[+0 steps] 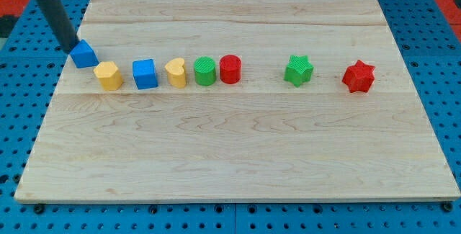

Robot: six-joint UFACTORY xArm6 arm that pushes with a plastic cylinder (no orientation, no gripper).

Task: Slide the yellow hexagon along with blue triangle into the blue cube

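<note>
**Tip, triangle, hexagon, cube: one slanted line**

Camera view: my tip, a bare rod with no jaws to spread, touches the blue triangle block on its upper-left side. On the wooden counter, the yellow hexagon block lies just lower-right, with the blue cube beyond it, rightward.

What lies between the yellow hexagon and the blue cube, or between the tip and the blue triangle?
Nothing visible. My tip sits at the blue triangle on its upper-left side; the yellow hexagon follows, with only a bare gap before the blue cube.
</note>
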